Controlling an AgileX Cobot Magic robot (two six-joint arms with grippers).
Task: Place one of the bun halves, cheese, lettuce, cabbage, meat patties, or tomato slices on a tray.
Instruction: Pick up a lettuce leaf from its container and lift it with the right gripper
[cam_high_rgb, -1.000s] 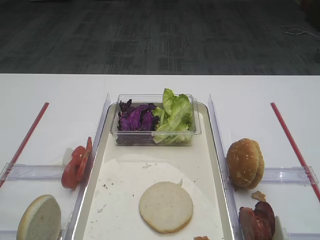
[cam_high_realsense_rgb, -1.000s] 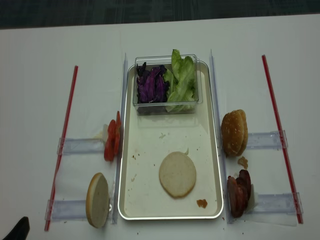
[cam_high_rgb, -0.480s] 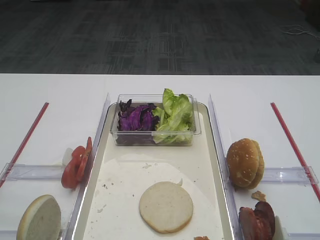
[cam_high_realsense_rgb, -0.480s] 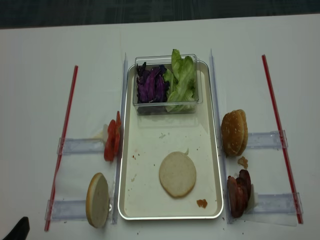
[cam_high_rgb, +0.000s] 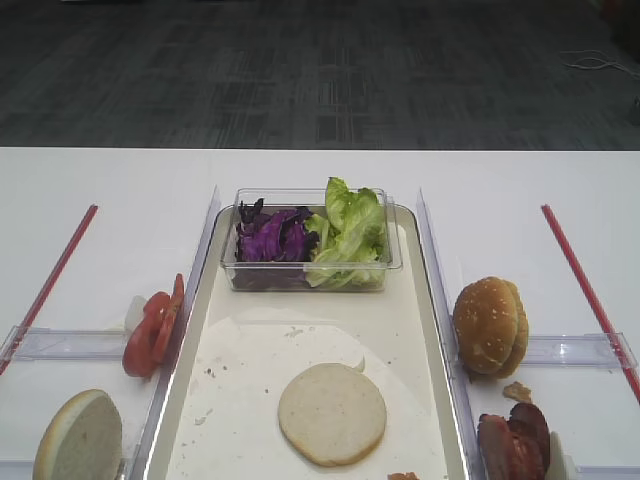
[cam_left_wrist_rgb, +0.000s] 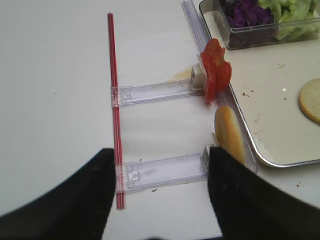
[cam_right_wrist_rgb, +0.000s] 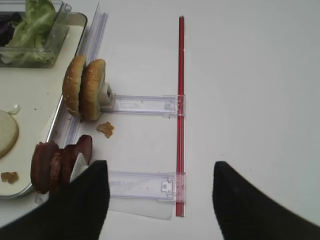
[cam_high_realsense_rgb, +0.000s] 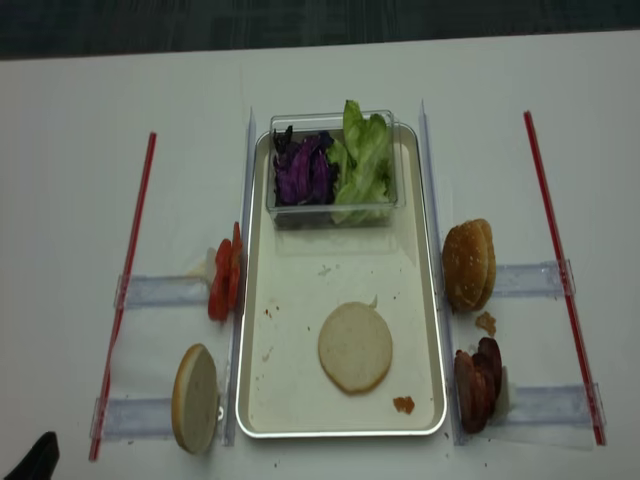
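Observation:
The long tray (cam_high_rgb: 300, 320) (cam_high_realsense_rgb: 300, 290) holds one pale bun half (cam_high_rgb: 332, 413) (cam_high_realsense_rgb: 355, 347) lying flat. Purple cabbage (cam_high_rgb: 272, 238) (cam_high_realsense_rgb: 305, 170) and green lettuce (cam_high_rgb: 350, 235) (cam_high_realsense_rgb: 362, 165) fill a tub at its far end. Left of the tray stand tomato slices (cam_high_rgb: 153, 325) (cam_left_wrist_rgb: 215, 70) and another bun half (cam_high_rgb: 78, 440) (cam_left_wrist_rgb: 229, 135). Sesame buns (cam_high_rgb: 490, 325) (cam_right_wrist_rgb: 84, 88) and meat patties (cam_high_rgb: 515, 440) (cam_right_wrist_rgb: 55, 162) stand on its right. No cheese shows. My right gripper (cam_right_wrist_rgb: 160, 165) hangs open over bare table right of the patties. The left gripper (cam_left_wrist_rgb: 161, 152) is open left of the standing bun half.
The clear plastic tub (cam_high_rgb: 310, 275) sits inside the tray. Red strips (cam_high_realsense_rgb: 125, 290) (cam_high_realsense_rgb: 560, 260) run along both outer sides. Clear plastic holders (cam_right_wrist_rgb: 145, 104) (cam_left_wrist_rgb: 155, 92) join them to the tray's rails. Brown crumbs lie on the tray (cam_high_realsense_rgb: 404, 405) and beside the buns (cam_right_wrist_rgb: 105, 129).

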